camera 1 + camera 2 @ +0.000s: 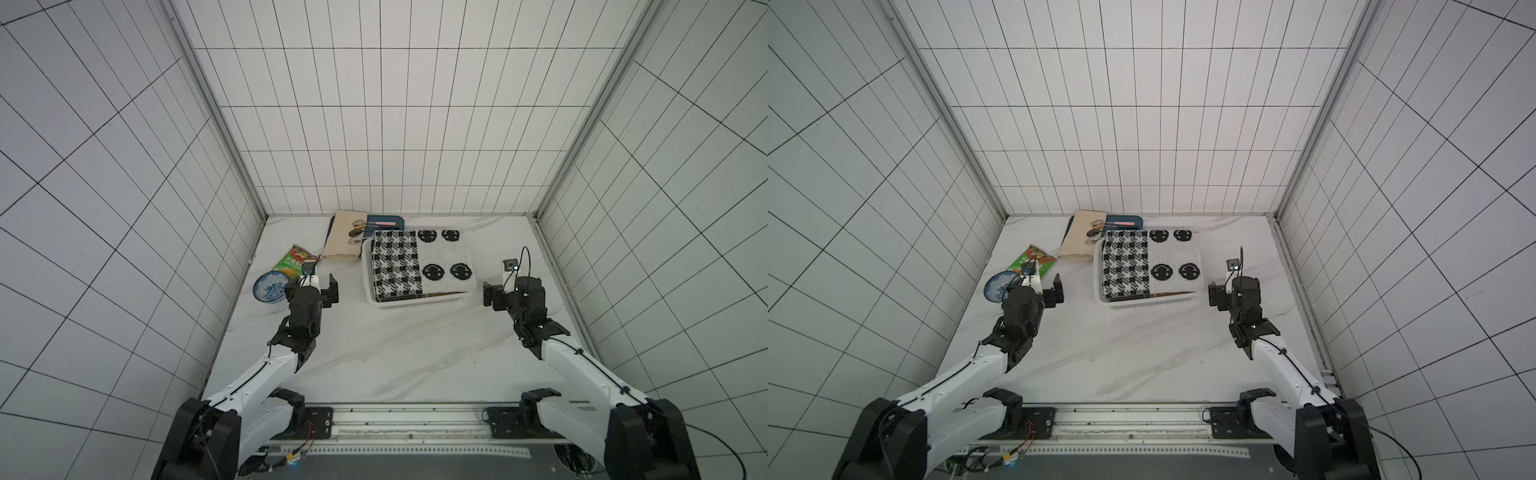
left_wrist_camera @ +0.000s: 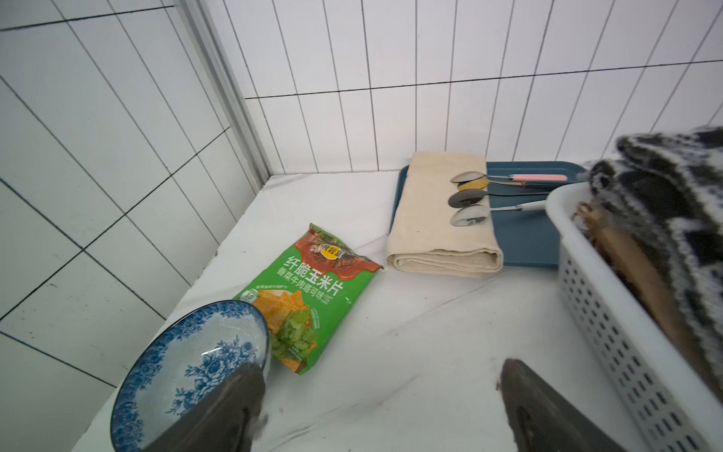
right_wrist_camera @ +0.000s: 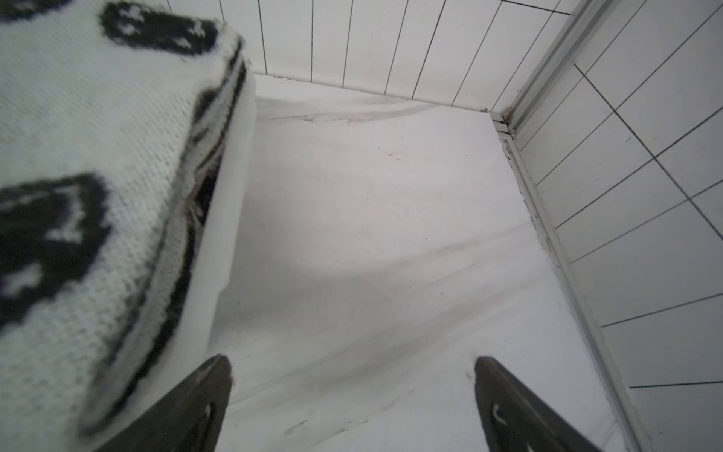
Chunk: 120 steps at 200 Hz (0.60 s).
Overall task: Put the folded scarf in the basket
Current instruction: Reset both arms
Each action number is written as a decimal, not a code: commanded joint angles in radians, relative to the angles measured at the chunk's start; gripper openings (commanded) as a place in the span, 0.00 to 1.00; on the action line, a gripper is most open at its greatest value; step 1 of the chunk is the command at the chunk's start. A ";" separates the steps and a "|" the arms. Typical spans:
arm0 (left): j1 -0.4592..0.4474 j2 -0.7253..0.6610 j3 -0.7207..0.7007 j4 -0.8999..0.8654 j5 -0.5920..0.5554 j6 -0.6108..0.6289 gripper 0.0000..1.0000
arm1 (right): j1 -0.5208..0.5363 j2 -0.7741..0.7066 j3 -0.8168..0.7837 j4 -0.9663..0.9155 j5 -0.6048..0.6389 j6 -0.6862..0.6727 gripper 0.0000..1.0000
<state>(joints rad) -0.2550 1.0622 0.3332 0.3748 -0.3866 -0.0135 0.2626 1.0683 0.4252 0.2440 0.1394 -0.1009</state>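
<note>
The folded black-and-white knitted scarf (image 1: 419, 264) (image 1: 1150, 264) lies on top of the white perforated basket (image 1: 415, 303) (image 1: 1142, 304), covering most of it and overhanging its right rim. Something brown lies under it. My left gripper (image 1: 311, 282) (image 1: 1036, 286) hangs open to the left of the basket, holding nothing. My right gripper (image 1: 511, 291) (image 1: 1235, 291) stands open just right of the basket, also holding nothing. The left wrist view shows the basket wall (image 2: 610, 332), the scarf (image 2: 673, 188) and open jaws (image 2: 381, 368). The right wrist view shows the scarf (image 3: 78, 137), the basket rim (image 3: 227, 203) and open jaws (image 3: 352, 362).
A blue-patterned bowl (image 1: 269, 289) (image 2: 187, 371) sits right by my left gripper, with a green snack bag (image 1: 297, 262) (image 2: 313, 289) behind it. A folded beige cloth (image 1: 345, 241) with several spoons (image 2: 469, 199) lies on a dark-blue tray (image 1: 388, 221) at the back wall.
</note>
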 commanded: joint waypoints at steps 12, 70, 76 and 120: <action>0.087 0.143 -0.045 0.257 0.089 0.015 0.98 | -0.048 0.076 -0.064 0.292 0.010 -0.071 0.99; 0.212 0.223 -0.046 0.408 0.260 -0.028 0.98 | -0.204 0.207 -0.129 0.549 -0.118 0.083 0.99; 0.212 0.245 -0.042 0.433 0.266 -0.022 0.98 | -0.213 0.213 -0.124 0.548 -0.124 0.084 0.99; 0.247 0.469 -0.029 0.634 0.300 -0.037 0.98 | -0.224 0.277 -0.077 0.530 -0.196 0.035 0.99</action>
<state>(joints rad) -0.0303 1.4376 0.2916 0.8528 -0.1471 -0.0376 0.0471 1.3090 0.3176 0.7200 0.0002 -0.0502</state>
